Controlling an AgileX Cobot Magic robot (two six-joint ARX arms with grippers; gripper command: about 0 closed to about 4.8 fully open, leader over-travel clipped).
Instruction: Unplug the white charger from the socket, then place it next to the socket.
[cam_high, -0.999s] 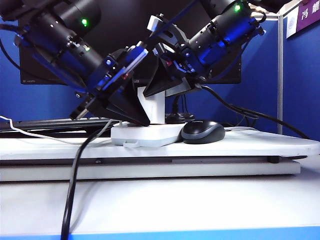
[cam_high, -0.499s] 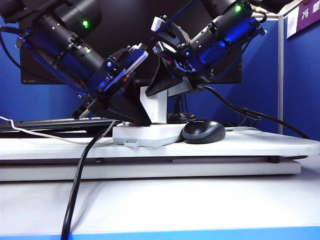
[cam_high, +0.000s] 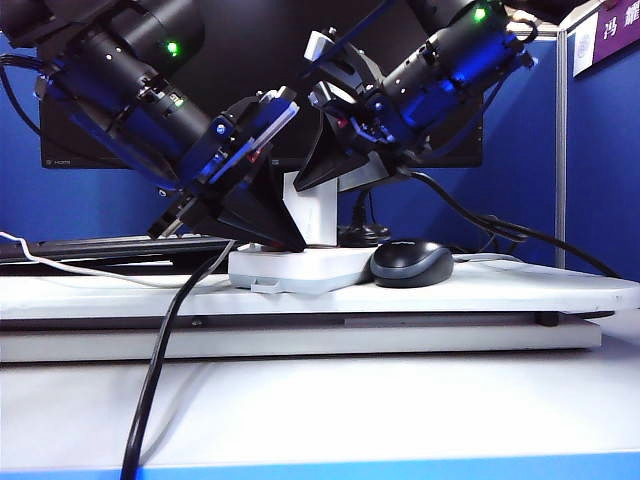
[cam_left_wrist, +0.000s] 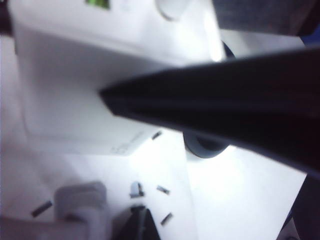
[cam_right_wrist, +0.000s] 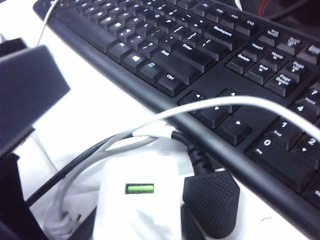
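- The left gripper (cam_high: 275, 228) comes down from the upper left and its dark wedge-shaped fingertips press onto the left end of the socket (cam_high: 300, 268). In the left wrist view one black finger (cam_left_wrist: 210, 105) lies across the white block. The jaws are drawn together.
- The socket is a low, flat strip of smooth white plastic with angled corners and a small tab on its near side. It lies near the middle of the white desk board (cam_high: 520, 290), close to its front edge.
- The white charger (cam_high: 312, 215) stands upright on the socket, a matte rectangular block with a small green USB port on its end. By my reading it is not yet pulled free, so the unplugging and the placing beside the socket are both left to do.
- The right gripper (cam_high: 335, 178) reaches in from the upper right and its black fingers sit at the charger's upper part, jaws about a third spread. They appear to clasp the block, but the contact itself is hidden.
- A textured black plug (cam_right_wrist: 210, 202) sits just beside the charger, with grey and white cables curling behind it.
- A rounded dark grey mouse (cam_high: 412, 265) touches the socket's right end.
- A black keyboard (cam_right_wrist: 210, 55) lies behind.
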